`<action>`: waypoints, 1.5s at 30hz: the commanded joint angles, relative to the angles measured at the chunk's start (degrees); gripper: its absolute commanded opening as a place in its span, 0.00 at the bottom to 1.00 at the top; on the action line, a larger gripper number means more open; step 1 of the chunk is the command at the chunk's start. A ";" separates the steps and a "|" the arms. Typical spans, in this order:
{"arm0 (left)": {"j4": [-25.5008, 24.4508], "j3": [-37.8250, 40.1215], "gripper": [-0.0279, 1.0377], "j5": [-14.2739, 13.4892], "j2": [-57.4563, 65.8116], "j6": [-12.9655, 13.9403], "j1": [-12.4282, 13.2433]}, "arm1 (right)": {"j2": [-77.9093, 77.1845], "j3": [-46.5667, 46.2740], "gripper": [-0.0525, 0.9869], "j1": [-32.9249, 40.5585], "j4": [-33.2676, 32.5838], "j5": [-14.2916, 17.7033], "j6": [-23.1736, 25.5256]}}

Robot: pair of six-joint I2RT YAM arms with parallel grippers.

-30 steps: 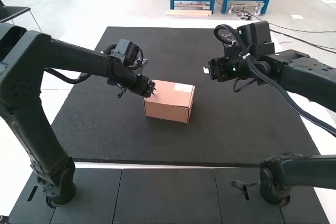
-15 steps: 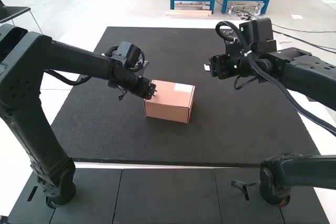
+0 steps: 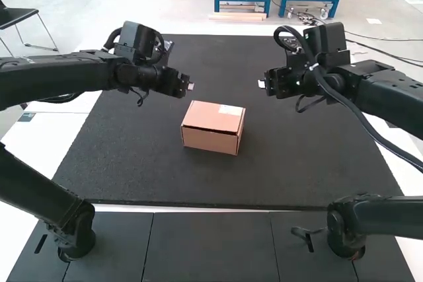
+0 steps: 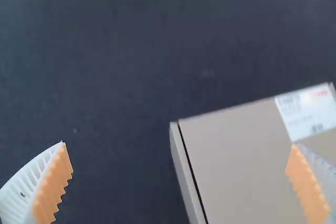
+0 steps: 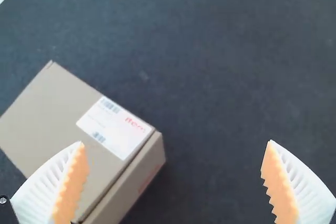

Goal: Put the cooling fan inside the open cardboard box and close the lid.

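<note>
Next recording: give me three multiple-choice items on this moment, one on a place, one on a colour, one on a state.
1. Where does the cardboard box sit?
A. on the black mat
B. on a chair
C. on bare floor

2. What colour are the pads of the right gripper?
A. blue
B. orange
C. green

3. How is the lid of the box?
A. shut flat
B. standing open
C. torn off

Answers: 1 A, the box rests on the mat between the arms; 2 B, the right wrist view shows orange pads on white ribbed fingers; 3 A, the top lies flat and closed.
</note>
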 commanded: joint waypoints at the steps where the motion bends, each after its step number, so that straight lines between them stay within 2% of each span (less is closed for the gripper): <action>1: 2.25 -0.93 0.93 -0.33 -4.71 -2.81 1.24 | -2.29 1.21 0.79 -0.79 1.67 0.28 1.73; 3: 5.15 -2.95 0.93 -1.74 -7.25 -3.16 1.95 | -2.81 0.42 0.81 -0.79 3.86 1.16 1.73; 5: 8.49 -4.97 0.93 -1.74 -10.24 -3.69 2.65 | -3.43 -0.46 0.81 -0.96 6.41 2.75 1.99; 7: 11.22 -7.34 0.93 0.20 -13.49 -3.86 3.44 | -4.57 -1.16 0.82 -1.49 8.96 4.50 4.54; 12: 19.66 -14.55 0.93 0.81 -19.38 -3.95 5.46 | -7.03 -3.01 0.82 -6.24 12.65 4.59 5.07; 15: 21.50 -18.15 0.93 1.43 -21.23 -4.04 6.17 | -8.09 -4.15 0.82 -10.28 13.36 2.92 5.15; 18: 27.30 -23.51 0.93 2.66 -21.76 -6.41 7.40 | -10.11 -6.79 0.82 -14.67 15.03 1.25 5.07; 21: 33.90 -28.96 0.93 3.01 -22.72 -6.41 10.38 | -12.92 -10.83 0.83 -19.16 18.37 -0.16 5.07; 24: 38.99 -34.06 0.93 3.80 -27.73 -6.41 14.43 | -15.03 -14.87 0.83 -22.76 21.62 -3.32 5.07; 26: 40.22 -37.31 0.93 3.62 -30.28 -6.41 15.31 | -15.91 -17.42 0.84 -24.43 23.73 -4.64 5.15; 28: 40.31 -39.42 0.93 3.80 -31.16 -6.50 15.31 | -16.17 -19.71 0.84 -25.57 26.80 -4.64 5.15; 32: 35.74 -40.30 0.93 3.45 -34.24 -6.50 15.92 | -17.40 -23.93 0.86 -25.05 30.06 -4.02 5.24; 34: 35.04 -41.71 0.93 3.54 -37.23 -6.50 15.83 | -19.34 -26.48 0.88 -24.43 33.39 -3.23 5.33; 37: 37.23 -44.70 0.93 3.71 -42.06 -6.50 16.01 | -21.18 -29.03 0.91 -24.25 33.57 -2.35 5.59; 40: 37.06 -46.54 0.93 4.06 -47.42 -6.50 16.10 | -23.82 -30.70 0.92 -24.34 33.66 -2.18 5.59; 43: 35.39 -47.68 0.93 6.70 -52.08 -6.41 15.83 | -27.51 -32.89 0.92 -24.52 33.66 -2.09 5.59; 45: 35.39 -48.48 0.93 7.32 -54.19 -6.33 15.48 | -30.06 -34.56 0.92 -24.34 33.75 -2.18 6.30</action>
